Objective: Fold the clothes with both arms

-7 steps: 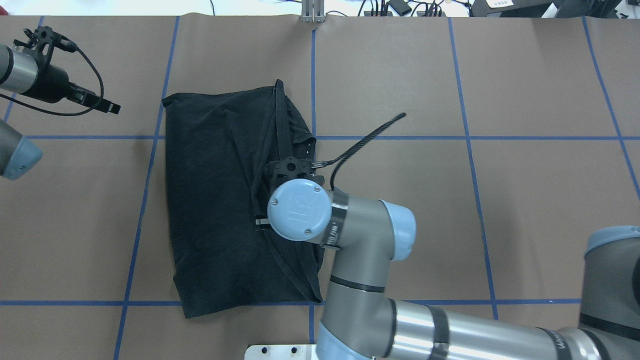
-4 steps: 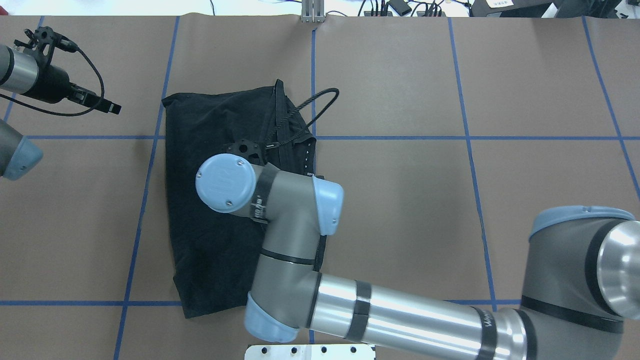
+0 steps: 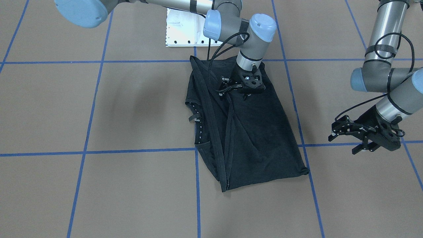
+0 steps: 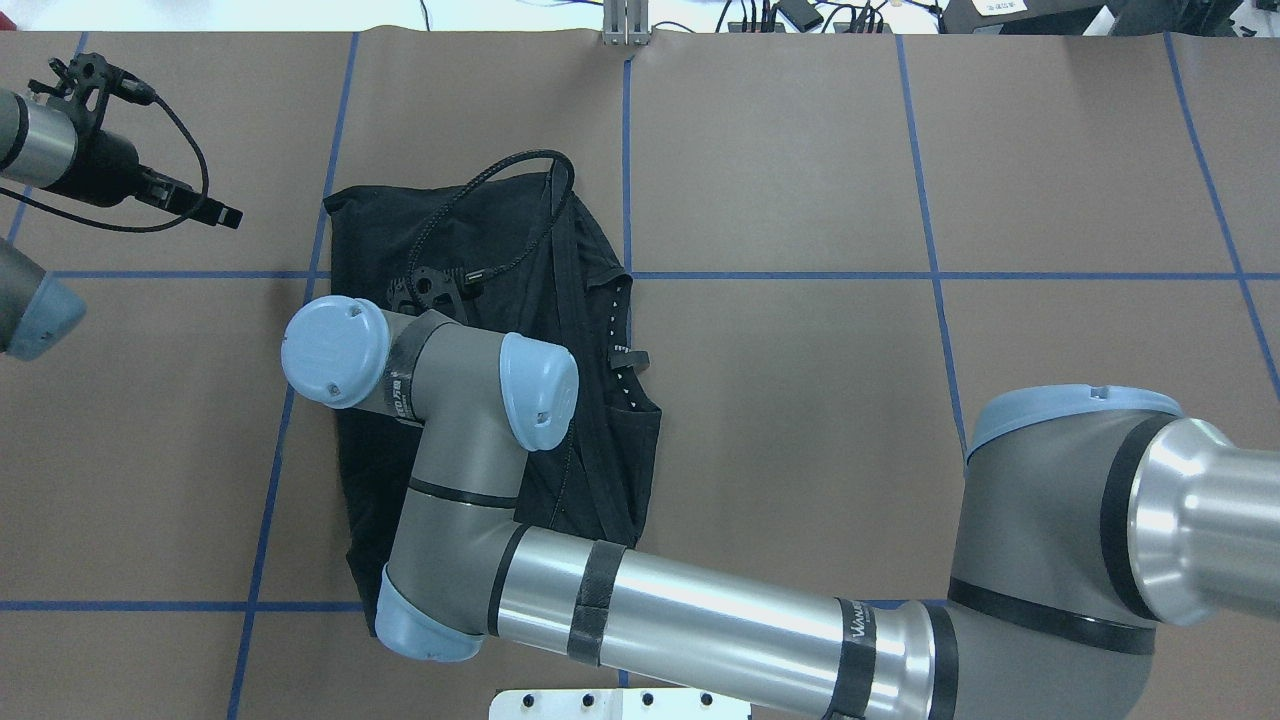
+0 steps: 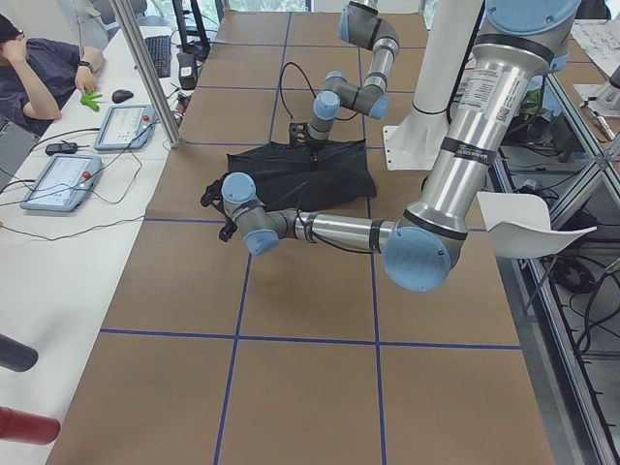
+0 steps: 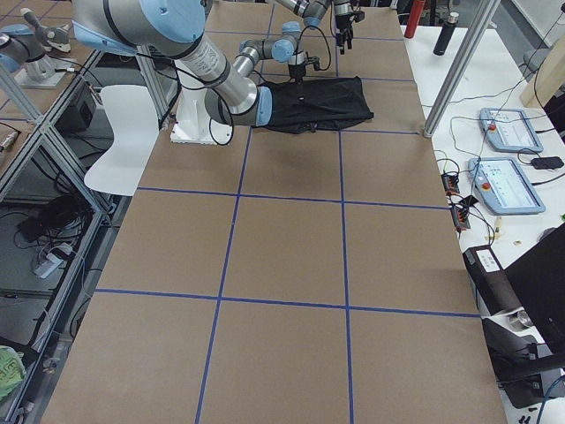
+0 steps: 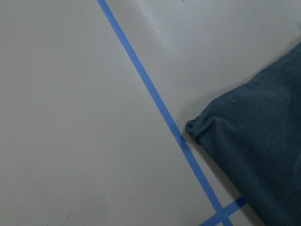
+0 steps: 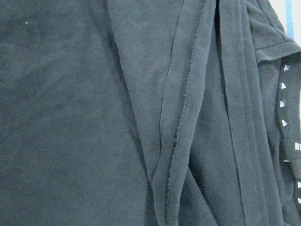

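The black T-shirt [image 3: 264, 138] lies folded lengthwise mid-worktop [image 3: 132, 109], plain side up, with its hems stacked along one edge, probably ready for another fold. The right arm [image 4: 700, 610] stretches across it with the wrist turned down, so the right claw [image 3: 246, 93] hangs close over the cloth. It is spread, not pinching. The left claw [image 3: 342, 143] hovers beside the shirt, apart from it. It looks spread and is likely waiting its turn.
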Action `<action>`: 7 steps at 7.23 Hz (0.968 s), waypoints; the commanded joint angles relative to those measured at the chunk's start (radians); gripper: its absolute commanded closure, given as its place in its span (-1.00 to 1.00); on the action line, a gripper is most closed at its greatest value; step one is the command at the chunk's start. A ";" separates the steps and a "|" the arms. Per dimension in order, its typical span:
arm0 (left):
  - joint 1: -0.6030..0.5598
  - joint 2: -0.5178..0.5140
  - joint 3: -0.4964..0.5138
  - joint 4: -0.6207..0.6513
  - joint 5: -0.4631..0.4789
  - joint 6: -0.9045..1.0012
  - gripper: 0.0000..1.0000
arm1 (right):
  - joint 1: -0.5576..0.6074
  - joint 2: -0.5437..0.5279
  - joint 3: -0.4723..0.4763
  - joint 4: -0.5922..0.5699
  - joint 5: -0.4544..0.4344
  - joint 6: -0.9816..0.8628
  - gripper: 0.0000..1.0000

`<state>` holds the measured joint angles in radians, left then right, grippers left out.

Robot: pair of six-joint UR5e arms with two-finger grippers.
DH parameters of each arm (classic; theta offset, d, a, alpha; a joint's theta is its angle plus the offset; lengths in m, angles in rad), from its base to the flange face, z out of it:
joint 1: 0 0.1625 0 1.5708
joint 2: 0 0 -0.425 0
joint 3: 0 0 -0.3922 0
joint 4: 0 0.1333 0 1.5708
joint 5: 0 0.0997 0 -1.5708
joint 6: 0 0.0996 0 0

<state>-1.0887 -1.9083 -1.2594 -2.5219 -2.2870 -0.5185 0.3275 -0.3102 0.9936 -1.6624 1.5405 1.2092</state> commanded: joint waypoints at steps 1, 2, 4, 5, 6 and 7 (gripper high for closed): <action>0.000 0.000 0.000 0.000 0.000 0.000 -1.00 | -0.018 0.026 -0.046 -0.070 -0.037 -0.048 -0.97; 0.000 0.000 0.000 0.000 0.000 0.000 -1.00 | -0.022 0.028 -0.046 -0.089 -0.042 -0.059 -0.96; 0.000 0.000 0.000 0.000 0.000 0.000 -1.00 | -0.019 0.032 -0.043 -0.153 -0.062 -0.146 -0.96; 0.000 0.000 0.000 0.000 0.000 0.000 -1.00 | -0.019 0.033 -0.044 -0.155 -0.062 -0.146 -0.96; 0.000 0.000 0.000 0.000 0.000 0.000 -1.00 | -0.019 0.033 -0.044 -0.152 -0.063 -0.142 -0.96; 0.000 0.000 0.000 0.000 0.000 0.000 -1.00 | -0.018 0.031 -0.044 -0.151 -0.066 -0.145 -0.96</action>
<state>-1.0891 -1.9083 -1.2594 -2.5219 -2.2871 -0.5185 0.3088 -0.2783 0.9498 -1.8131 1.4774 1.0674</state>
